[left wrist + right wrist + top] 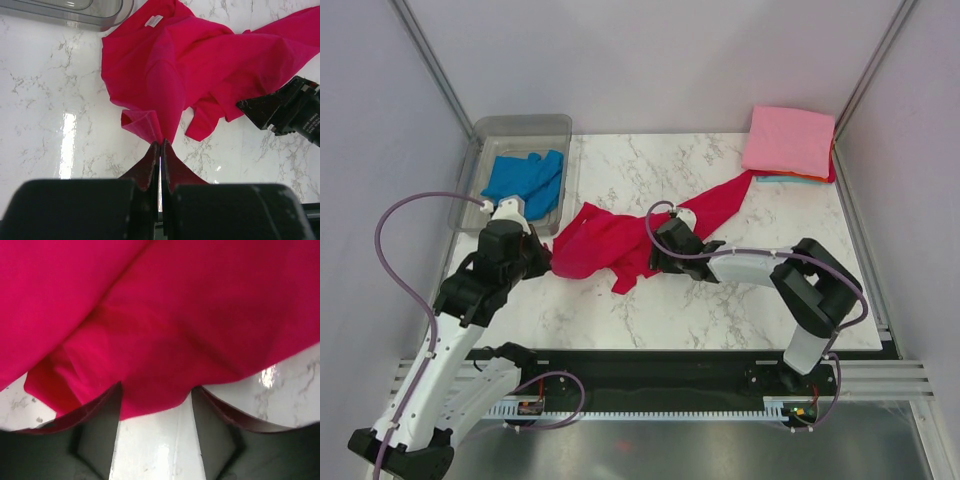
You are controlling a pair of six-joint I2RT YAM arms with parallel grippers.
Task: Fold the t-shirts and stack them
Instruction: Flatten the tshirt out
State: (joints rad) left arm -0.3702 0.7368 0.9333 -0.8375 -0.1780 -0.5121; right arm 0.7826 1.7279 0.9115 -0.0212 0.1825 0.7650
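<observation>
Crumpled crimson cloth t-shirt [605, 240]: left gripper [160, 147] clamped shut on its left corner; right gripper [156, 392] fingers apart, straddling its near edge.

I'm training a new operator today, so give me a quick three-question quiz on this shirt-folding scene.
1. True or false: the left jaws are shut on the red shirt.
2. What lies in the clear tub? A) a blue shirt B) a towel C) nothing
3. Fill in: the folded pink shirt lies at the table's far ____ corner.
Key: 1 true; 2 A; 3 right.
</observation>
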